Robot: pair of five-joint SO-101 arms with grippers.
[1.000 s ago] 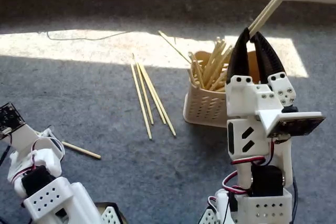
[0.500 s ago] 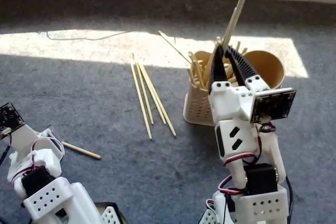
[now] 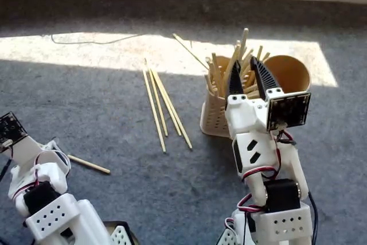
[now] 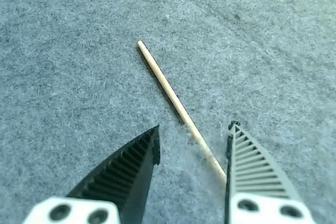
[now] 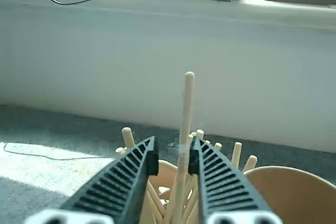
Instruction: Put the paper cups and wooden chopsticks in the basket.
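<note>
I observed a grey carpet with a sunlit band across its far side. The basket stood upright on it, packed with a bundle of chopsticks. The paper cup sat at the basket's far corner; I could not tell whether it was inside. The right gripper hung over the basket, jaws slightly apart, with one upright chopstick between them against one jaw. The left gripper sat low over the carpet, jaws spread, a single chopstick lying below the gap. Several loose chopsticks lay beside the basket.
</note>
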